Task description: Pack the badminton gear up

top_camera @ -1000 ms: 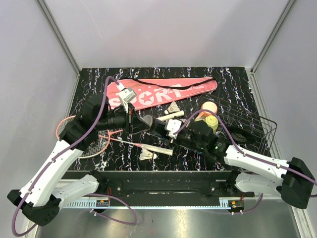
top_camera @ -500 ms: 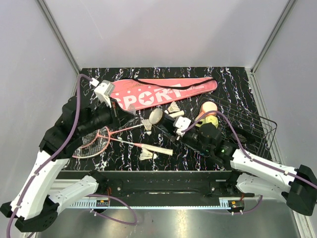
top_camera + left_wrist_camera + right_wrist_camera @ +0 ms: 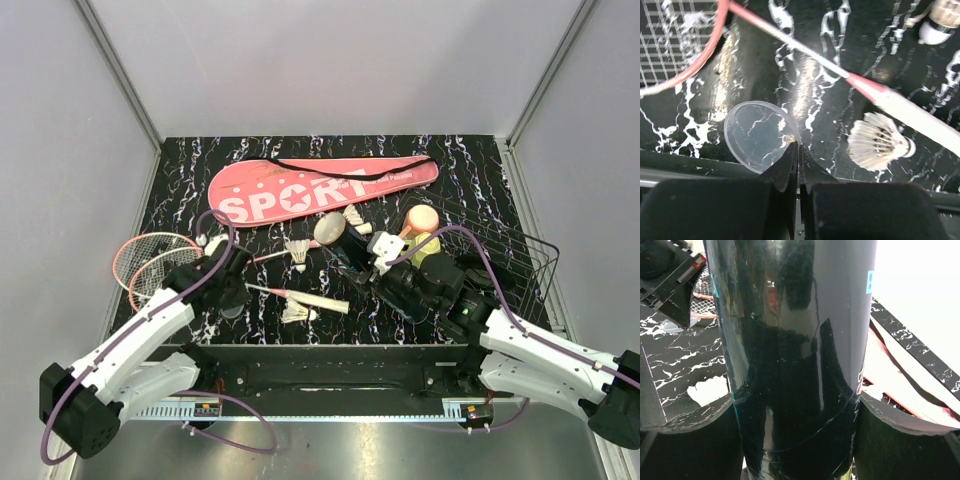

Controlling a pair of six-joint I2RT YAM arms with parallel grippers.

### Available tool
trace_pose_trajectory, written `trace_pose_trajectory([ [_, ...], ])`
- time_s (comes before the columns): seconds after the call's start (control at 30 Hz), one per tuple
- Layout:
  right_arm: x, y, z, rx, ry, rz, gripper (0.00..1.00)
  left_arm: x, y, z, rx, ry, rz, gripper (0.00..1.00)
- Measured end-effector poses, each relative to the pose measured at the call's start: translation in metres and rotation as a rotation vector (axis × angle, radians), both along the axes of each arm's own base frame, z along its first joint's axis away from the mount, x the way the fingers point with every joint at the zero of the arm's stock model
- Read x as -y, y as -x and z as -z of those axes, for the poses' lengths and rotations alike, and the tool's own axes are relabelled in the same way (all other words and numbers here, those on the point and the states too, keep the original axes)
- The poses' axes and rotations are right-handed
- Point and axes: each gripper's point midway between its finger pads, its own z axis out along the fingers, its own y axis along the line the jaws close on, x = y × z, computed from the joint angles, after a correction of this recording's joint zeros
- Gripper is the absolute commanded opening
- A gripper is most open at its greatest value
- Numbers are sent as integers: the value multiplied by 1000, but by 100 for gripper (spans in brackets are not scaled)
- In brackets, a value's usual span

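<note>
My left arm has swung down from the pink cover [image 3: 320,185] to the near edge. The left gripper [image 3: 799,150] has its fingers together at a clear lid's [image 3: 757,135] rim, pinch unclear. The right gripper [image 3: 795,440] is clamped on the black tube [image 3: 345,245] mid-table, mouth slanting far-left, base hidden. Marbled black table [image 3: 470,160], grey walls [image 3: 320,60].

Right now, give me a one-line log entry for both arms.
left gripper shut, tips at clear lid rim | right gripper clamping black tube | pink cover flat on table
</note>
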Motion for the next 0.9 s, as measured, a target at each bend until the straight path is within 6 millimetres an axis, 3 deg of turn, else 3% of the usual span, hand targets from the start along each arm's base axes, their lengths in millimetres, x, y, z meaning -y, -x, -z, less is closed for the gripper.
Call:
trace_pose_trajectory([
  [0.07, 0, 1, 5, -10, 6, 0, 44, -8, 7, 12, 1, 1, -64, 0],
  [0.13, 1, 1, 10, -18, 11, 0, 44, -11, 9, 21, 8, 15, -110, 11],
  [0.17, 1, 1, 12, -22, 15, 0, 44, -11, 9, 25, 8, 22, -128, 18],
  [0.2, 1, 1, 14, -25, 17, 0, 44, -10, 9, 29, 7, 28, -142, 34],
  [0.3, 1, 1, 15, -27, 17, 0, 44, -7, 7, 38, 2, 42, -169, 61],
  [0.37, 1, 1, 15, -28, 16, 0, 44, -5, 5, 39, 8, 56, -181, 70],
  [0.53, 1, 1, 15, -28, 17, 0, 44, 4, 0, 31, 45, 100, -118, 82],
  [0.73, 1, 2, 15, -28, 17, 0, 44, 80, -8, -14, 154, 418, 255, 86],
  [0.9, 1, 2, 15, -29, 16, 0, 43, 105, 0, -3, 73, 462, 415, 79],
])
